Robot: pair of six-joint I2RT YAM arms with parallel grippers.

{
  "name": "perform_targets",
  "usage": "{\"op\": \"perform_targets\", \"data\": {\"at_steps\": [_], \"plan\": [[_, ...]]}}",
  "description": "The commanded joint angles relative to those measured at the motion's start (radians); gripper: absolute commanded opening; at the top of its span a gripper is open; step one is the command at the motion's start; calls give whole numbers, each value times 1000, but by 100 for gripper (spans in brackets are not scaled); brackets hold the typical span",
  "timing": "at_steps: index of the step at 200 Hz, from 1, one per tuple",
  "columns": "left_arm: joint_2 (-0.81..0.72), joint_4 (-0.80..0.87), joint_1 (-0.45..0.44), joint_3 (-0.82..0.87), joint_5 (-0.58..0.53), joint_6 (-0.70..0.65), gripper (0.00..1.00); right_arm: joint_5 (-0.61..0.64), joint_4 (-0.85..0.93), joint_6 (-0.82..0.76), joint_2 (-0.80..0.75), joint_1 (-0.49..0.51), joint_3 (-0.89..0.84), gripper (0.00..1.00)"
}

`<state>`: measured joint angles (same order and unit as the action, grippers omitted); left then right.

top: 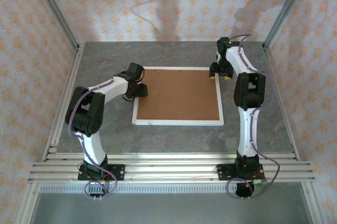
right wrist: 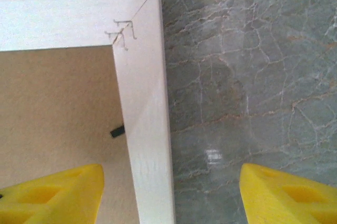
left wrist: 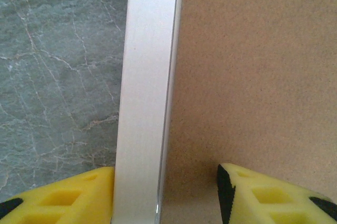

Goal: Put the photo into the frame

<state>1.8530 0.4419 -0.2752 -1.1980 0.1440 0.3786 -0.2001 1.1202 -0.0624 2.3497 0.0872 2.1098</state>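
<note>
The white frame (top: 176,122) lies flat in the middle of the table with a plain brown backing board (top: 179,94) inside it. The photo is out of view. My left gripper (top: 138,84) hangs over the frame's left rail (left wrist: 145,103). It is open (left wrist: 166,182), with one yellow finger against the rail's outer side and the other over the board (left wrist: 253,77), clear of the rail. My right gripper (top: 220,74) is at the far right corner and open (right wrist: 172,182). It straddles the right rail (right wrist: 145,103), one finger over the board (right wrist: 58,108), one over the table.
The grey marble tabletop (top: 105,61) surrounds the frame, with bare room on all sides. A small black tab (right wrist: 117,131) sticks out from the right rail over the board. Aluminium rails (top: 168,166) run along the near edge. Patterned walls stand close around the table.
</note>
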Motion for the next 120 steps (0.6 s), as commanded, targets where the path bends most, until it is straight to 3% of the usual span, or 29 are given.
{"op": "perform_targets", "data": {"at_steps": [1,78,120], "plan": [[-7,40,-10,-28,-61,-40,50,-32,-37,25,-79,-28,10,69],[1,52,-10,-27,-73,-47,45,27,-39,30,22,-44,69,69],[-1,50,-10,-29,-73,-46,45,38,-108,75,-96,-44,-135,69]]}}
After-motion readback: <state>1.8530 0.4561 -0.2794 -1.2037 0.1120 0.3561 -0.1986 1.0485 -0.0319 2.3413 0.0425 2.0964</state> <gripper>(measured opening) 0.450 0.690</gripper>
